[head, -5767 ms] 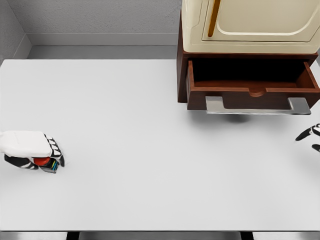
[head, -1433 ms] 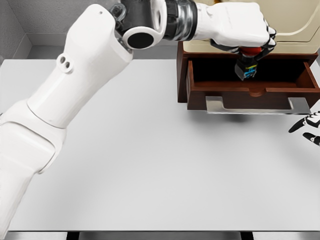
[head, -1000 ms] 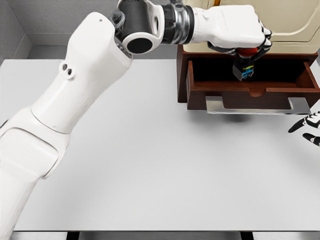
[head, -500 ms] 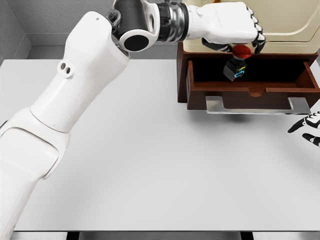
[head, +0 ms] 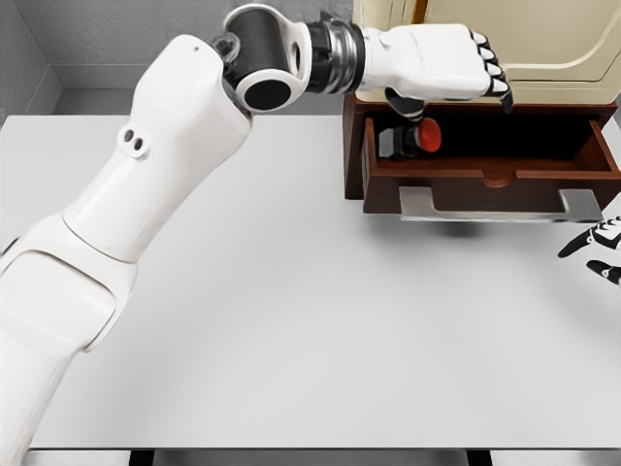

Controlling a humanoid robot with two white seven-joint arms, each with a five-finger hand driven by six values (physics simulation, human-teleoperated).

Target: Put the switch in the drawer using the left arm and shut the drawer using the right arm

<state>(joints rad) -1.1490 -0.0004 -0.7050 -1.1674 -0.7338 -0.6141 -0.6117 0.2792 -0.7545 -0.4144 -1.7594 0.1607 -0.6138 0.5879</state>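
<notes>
Head view. Left hand (head: pixel 441 63) reaches over the far-left part of the open drawer (head: pixel 490 175), fingers relaxed and spread, grasping nothing. Switch (head: pixel 415 139), red button facing right, lies on its side inside the drawer at its left end, just below the hand and apart from the fingers. Drawer stands pulled out from the brown cabinet (head: pixel 351 146), metal handle (head: pixel 500 206) toward the near side. Right hand (head: pixel 598 250) shows at the right edge, above the white table (head: pixel 243 291), fingers loosely extended, holding nothing.

Even, bright light is being cast over the table (head: pixel 291 320); a soft shadow is being thrown beneath the drawer (head: pixel 490 175), whose interior is being left dim.
</notes>
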